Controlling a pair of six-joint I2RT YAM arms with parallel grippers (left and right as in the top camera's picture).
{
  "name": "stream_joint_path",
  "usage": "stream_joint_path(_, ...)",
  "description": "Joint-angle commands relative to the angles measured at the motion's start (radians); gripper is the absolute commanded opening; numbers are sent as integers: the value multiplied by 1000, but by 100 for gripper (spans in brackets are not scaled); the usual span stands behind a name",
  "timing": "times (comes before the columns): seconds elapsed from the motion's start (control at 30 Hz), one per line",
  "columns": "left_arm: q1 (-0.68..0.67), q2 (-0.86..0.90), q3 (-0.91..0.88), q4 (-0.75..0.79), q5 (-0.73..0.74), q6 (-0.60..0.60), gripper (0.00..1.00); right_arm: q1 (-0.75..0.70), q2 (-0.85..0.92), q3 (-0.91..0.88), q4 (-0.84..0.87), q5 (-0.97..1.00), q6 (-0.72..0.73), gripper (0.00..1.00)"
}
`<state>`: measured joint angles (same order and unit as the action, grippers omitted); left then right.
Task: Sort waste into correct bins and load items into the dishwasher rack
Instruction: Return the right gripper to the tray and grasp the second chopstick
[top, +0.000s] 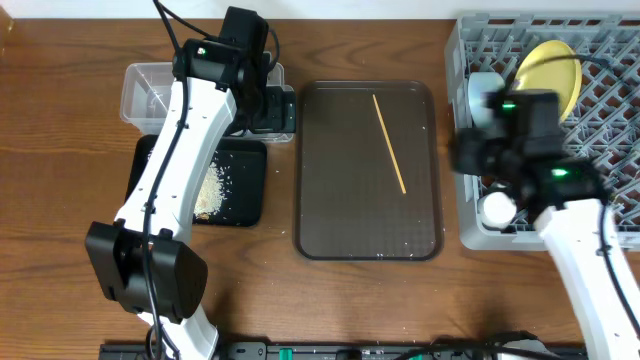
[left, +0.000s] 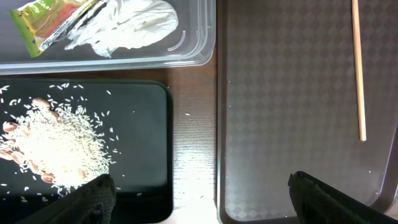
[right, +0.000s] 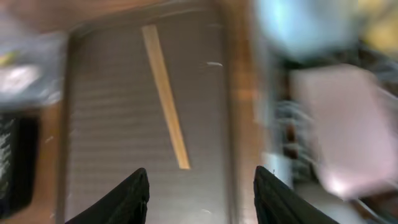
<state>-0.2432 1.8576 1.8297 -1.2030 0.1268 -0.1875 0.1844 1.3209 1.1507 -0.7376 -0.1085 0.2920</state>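
Centrally, a single wooden chopstick (top: 389, 143) lies diagonally on the dark brown serving tray (top: 330, 200), untouched, in the middle of the overhead frame. At upper right the grey dishwasher rack (top: 610, 110) holds the yellow plate (top: 550, 70) on edge and a white round vessel (top: 497, 208) near its lower left corner. At left, the clear tub (left: 199, 50) contains the green-and-orange wrapper (left: 46, 25) and the crumpled white paper (left: 134, 25); just below it the black tray (left: 143, 124) carries the rice scraps (left: 56, 143). The left gripper (left: 200, 180) hovers over the gap between black tray and serving tray, fingers wide apart and empty. The right gripper (right: 200, 171), seen through motion blur, hangs over the rack's left side beside the serving tray, fingers likewise apart with nothing between them. All rests on a wooden table (top: 60, 200).
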Motion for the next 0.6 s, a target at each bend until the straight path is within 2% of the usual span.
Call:
stream_joint_path(0.0, 3, -6, 19, -2, -12, -13, 91, 109, 44, 14, 35, 65, -48, 53)
stream_joint_path(0.2, 3, -6, 19, -2, -12, -13, 91, 220, 189, 14, 92, 138, -89, 53)
stream_joint_path(0.57, 3, -6, 19, -2, -12, -13, 91, 238, 447, 14, 174, 138, -134, 45)
